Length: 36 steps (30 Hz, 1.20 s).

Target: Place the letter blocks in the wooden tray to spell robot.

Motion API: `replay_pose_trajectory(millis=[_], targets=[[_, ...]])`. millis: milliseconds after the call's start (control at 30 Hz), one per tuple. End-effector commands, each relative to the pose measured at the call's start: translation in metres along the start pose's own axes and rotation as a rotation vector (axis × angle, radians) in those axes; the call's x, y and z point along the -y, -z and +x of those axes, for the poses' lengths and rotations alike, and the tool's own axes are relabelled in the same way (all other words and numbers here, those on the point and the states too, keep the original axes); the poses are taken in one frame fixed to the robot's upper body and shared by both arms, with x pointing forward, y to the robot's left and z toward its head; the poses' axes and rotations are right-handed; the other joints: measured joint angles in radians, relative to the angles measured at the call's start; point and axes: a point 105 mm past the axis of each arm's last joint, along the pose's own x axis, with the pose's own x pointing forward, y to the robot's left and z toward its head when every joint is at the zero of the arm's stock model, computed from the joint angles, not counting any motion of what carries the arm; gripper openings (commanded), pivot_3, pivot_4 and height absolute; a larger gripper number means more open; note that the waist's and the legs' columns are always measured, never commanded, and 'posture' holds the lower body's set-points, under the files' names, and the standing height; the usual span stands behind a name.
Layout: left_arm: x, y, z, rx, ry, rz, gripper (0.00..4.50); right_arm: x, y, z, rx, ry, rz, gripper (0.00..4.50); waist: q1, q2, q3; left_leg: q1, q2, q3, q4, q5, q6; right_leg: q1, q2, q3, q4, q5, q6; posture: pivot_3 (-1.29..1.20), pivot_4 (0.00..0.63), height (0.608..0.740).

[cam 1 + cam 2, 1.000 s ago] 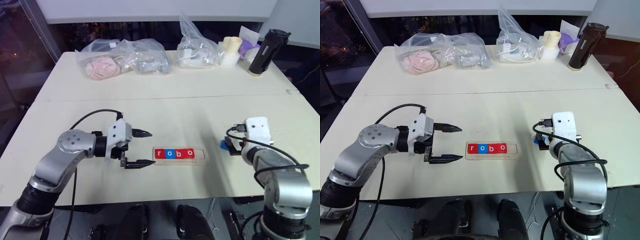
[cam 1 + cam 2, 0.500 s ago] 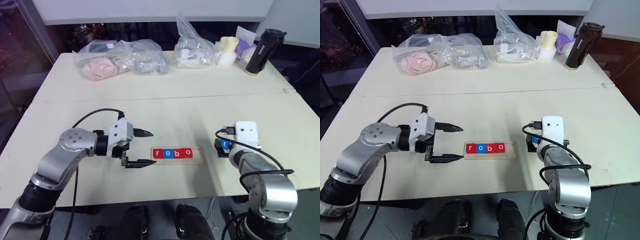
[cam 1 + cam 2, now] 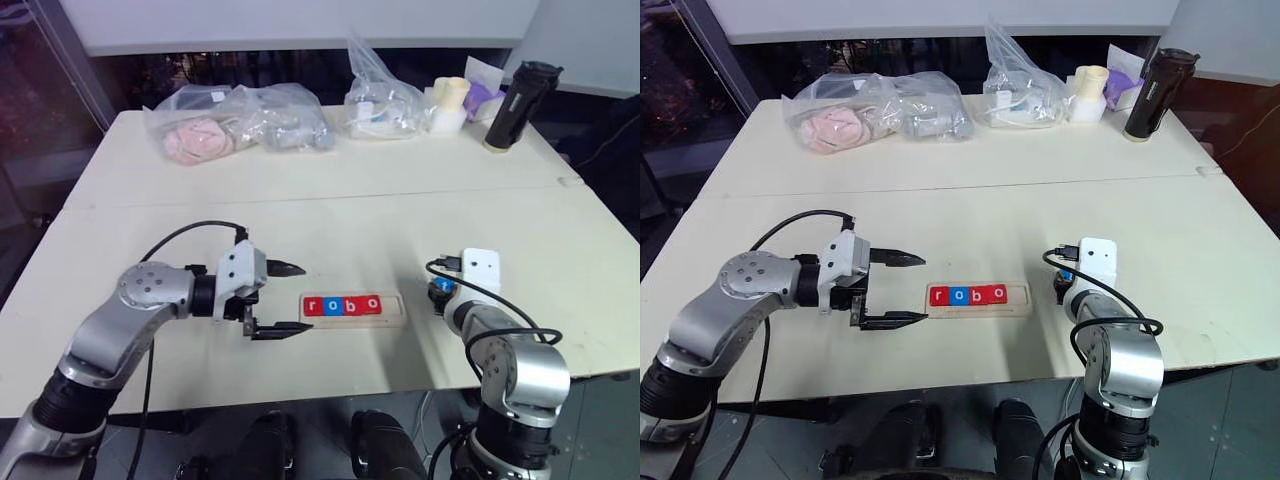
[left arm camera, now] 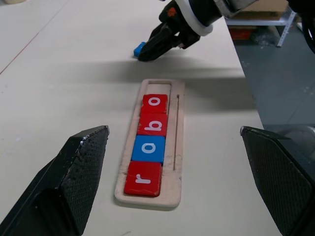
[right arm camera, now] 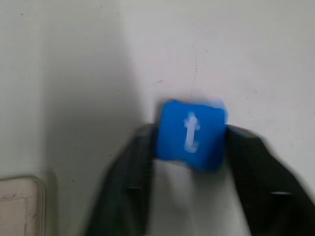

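Beside the wooden tray (image 4: 175,142), right gripper (image 5: 189,135) clamped on blue t block (image 5: 190,133), left gripper (image 3: 283,298) spread wide.

Your unit: two arms of rounded silver-grey segments with black joint bands. Left end effector (image 3: 280,298): white block housing, two long black pointed fingers (image 4: 74,182) with textured, dimpled pads. Right end effector (image 3: 440,293): white rectangular wrist housing, black fingers. Black cable looped loosely at each wrist.

Four blocks in the wooden tray (image 4: 177,129) read "r", "o", "b", "o"; the blue block (image 5: 191,134) between the right gripper's (image 5: 189,162) fingers reads "t".
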Motion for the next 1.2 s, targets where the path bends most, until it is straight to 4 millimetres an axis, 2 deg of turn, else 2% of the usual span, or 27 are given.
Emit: replay_pose_trajectory(millis=[33,167,300,400,500,800,1067,1200], targets=[[-0.001,-0.008,-0.004,0.014,-0.015,0.034,4.5,0.009,0.01,-0.006,-0.039,0.026,-0.012,1.15,0.0,0.0,0.0,0.0,0.0,0.0,0.0,0.0,0.0,0.0,0.0,0.0,0.0,0.0,0.0,0.0,0.15,0.74],[-0.001,-0.008,-0.003,0.015,-0.006,0.032,4.5,0.014,0.012,-0.021,-0.033,0.011,-0.069,1.15,0.003,0.0,0.0,-0.002,0.0,0.0,-0.002,0.0,0.0,-0.001,-0.001,0.0,-0.002,0.0,0.0,0.0,0.15,0.74],[-0.003,-0.008,-0.001,0.021,0.001,0.034,4.5,0.018,0.025,-0.042,-0.074,-0.008,-0.086,1.15,0.001,0.0,0.0,-0.003,0.0,0.0,-0.002,0.0,0.0,-0.002,-0.001,0.0,-0.002,0.0,0.0,0.0,0.15,0.74],[-0.003,-0.007,0.0,0.023,0.009,0.038,4.5,0.019,0.034,-0.046,-0.101,-0.015,-0.087,1.15,0.0,0.0,0.0,-0.003,0.001,-0.001,-0.002,0.0,0.0,-0.002,-0.001,0.0,-0.002,0.0,0.0,0.0,0.15,0.74],[-0.004,-0.007,0.001,0.025,0.011,0.038,4.5,0.016,0.038,-0.046,-0.117,-0.034,-0.076,1.15,-0.001,0.0,0.0,-0.003,0.001,-0.001,-0.002,0.0,0.0,-0.002,-0.001,0.0,-0.002,0.0,0.0,0.0,0.15,0.74],[-0.004,-0.007,0.001,0.026,0.009,0.04,4.5,0.012,0.023,-0.034,-0.075,-0.07,-0.064,1.15,-0.004,0.0,0.0,-0.003,0.001,-0.001,-0.002,0.0,-0.001,-0.002,-0.002,0.0,-0.004,0.0,0.0,0.0,0.15,0.74],[-0.002,-0.007,0.003,0.029,0.004,0.04,4.5,0.009,0.025,-0.028,-0.089,-0.099,-0.071,1.15,-0.006,0.0,0.0,-0.003,0.002,-0.001,-0.003,-0.001,-0.001,-0.002,-0.002,0.0,-0.005,0.0,0.0,0.0,0.15,0.74],[-0.002,-0.007,0.003,0.03,0.001,0.037,4.5,0.014,0.023,-0.029,-0.082,-0.116,-0.116,3.18,-0.006,0.0,0.0,-0.004,0.002,-0.001,-0.003,-0.002,-0.003,-0.004,-0.003,0.0,-0.006,0.0,-0.001,0.0,0.15,0.74]])
